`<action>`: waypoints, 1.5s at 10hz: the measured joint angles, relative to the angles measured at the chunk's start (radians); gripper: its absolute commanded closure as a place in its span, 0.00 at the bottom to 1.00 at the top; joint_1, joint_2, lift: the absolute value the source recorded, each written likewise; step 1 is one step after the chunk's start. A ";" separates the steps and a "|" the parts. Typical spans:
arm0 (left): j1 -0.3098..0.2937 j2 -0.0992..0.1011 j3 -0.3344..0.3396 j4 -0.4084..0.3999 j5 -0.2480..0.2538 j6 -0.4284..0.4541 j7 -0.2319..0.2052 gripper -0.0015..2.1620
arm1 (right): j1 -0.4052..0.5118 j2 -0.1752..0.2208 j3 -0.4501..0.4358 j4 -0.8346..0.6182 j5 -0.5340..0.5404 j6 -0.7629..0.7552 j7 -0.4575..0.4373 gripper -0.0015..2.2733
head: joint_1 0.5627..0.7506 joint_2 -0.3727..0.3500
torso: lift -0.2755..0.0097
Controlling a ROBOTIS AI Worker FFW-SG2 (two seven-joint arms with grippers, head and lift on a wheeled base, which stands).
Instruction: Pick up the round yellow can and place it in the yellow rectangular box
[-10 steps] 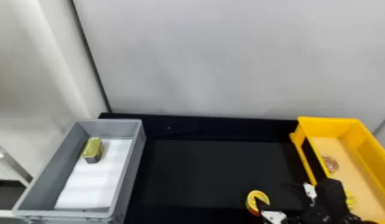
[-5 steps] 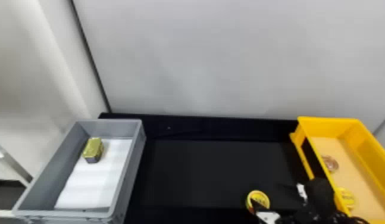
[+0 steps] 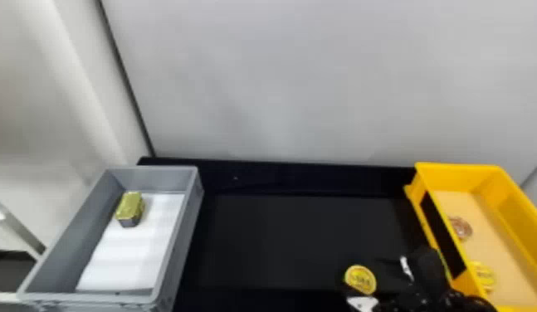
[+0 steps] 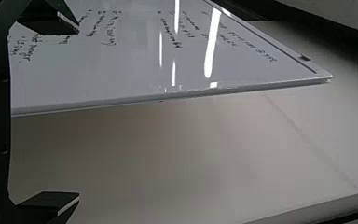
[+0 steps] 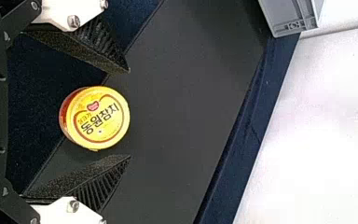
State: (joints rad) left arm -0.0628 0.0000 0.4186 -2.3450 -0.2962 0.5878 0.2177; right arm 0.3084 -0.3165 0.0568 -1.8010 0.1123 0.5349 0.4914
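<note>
"Moved leftward, has it, the right gripper [image 3: 362,271]?"

"Yes, in the head view it sits farther to the robot's left than a second ago. Its dark fingertip no longer crosses the lid of the round yellow can [image 3: 360,280], and more of the second yellow can [image 3: 484,277] in the yellow rectangular box [image 3: 458,166] is uncovered."

"How is the arm held?"

"It comes in from the bottom edge, on the right side, across the near left part of that box in the view, with the fingers directed toward the robot's left."

"And the jaws?"

"Spread. In the right wrist view the can lies between them, with a gap on either side, so they grip nothing."

"Where exactly is the can, then?"

"On the black counter [image 3: 300,236], lid up, outside the box, at about the same spot as in the earlier frames."

"What else lies in the boxes?"

"A brownish round item [image 3: 461,227] is in the yellow one, beyond the second yellow can. At the robot's left, a gold-topped rectangular can [image 3: 130,207] stands on a white liner [image 3: 122,257] in a grey crate [image 3: 192,232]."

"The left gripper [image 4: 79,113]?"

"In front of a white board [image 4: 121,70] with handwriting on it, its jaws wide apart and empty."
</note>
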 measured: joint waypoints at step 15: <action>-0.003 0.000 0.025 -0.004 -0.015 -0.014 -0.018 0.02 | -0.023 -0.020 0.005 0.018 -0.016 0.072 -0.007 0.09 | 0.70 0.53 | 0.75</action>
State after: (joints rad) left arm -0.0660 0.0000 0.4432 -2.3486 -0.3107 0.5734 0.1997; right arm 0.2850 -0.3367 0.0618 -1.7825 0.0964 0.6065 0.4844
